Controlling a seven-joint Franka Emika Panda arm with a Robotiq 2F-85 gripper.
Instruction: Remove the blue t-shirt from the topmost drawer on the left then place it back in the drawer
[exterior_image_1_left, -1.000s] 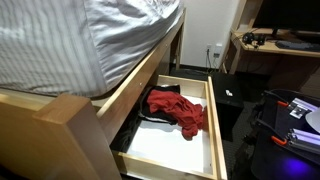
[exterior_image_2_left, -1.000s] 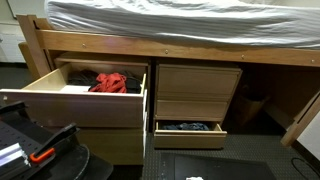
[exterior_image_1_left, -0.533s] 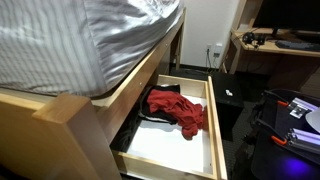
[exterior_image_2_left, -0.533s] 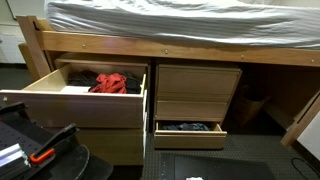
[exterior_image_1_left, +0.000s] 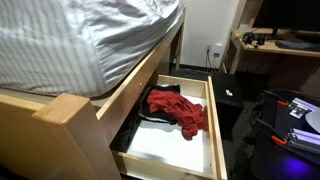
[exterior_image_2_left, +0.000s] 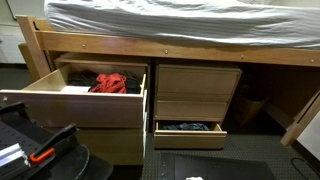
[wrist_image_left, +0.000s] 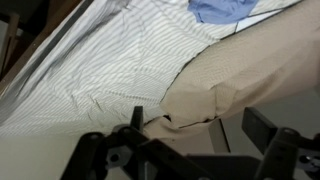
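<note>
The topmost left drawer (exterior_image_2_left: 70, 103) stands pulled open in both exterior views, its wooden wall also showing here (exterior_image_1_left: 213, 120). A red garment (exterior_image_2_left: 110, 83) lies in it, also seen here (exterior_image_1_left: 178, 108); no blue cloth shows inside. In the wrist view a blue cloth (wrist_image_left: 225, 10) lies at the top edge on the bed, beside a striped sheet (wrist_image_left: 120, 60) and a beige cover (wrist_image_left: 250, 70). My gripper (wrist_image_left: 180, 150) shows only in the wrist view, above the bed, with its fingers wide apart and nothing between them.
A lower drawer on the right (exterior_image_2_left: 188, 132) is open with dark clothes in it. The mattress in a striped sheet (exterior_image_1_left: 80, 40) overhangs the drawers. A desk (exterior_image_1_left: 275, 45) stands at the back. Black equipment (exterior_image_2_left: 35, 145) sits in front of the left drawers.
</note>
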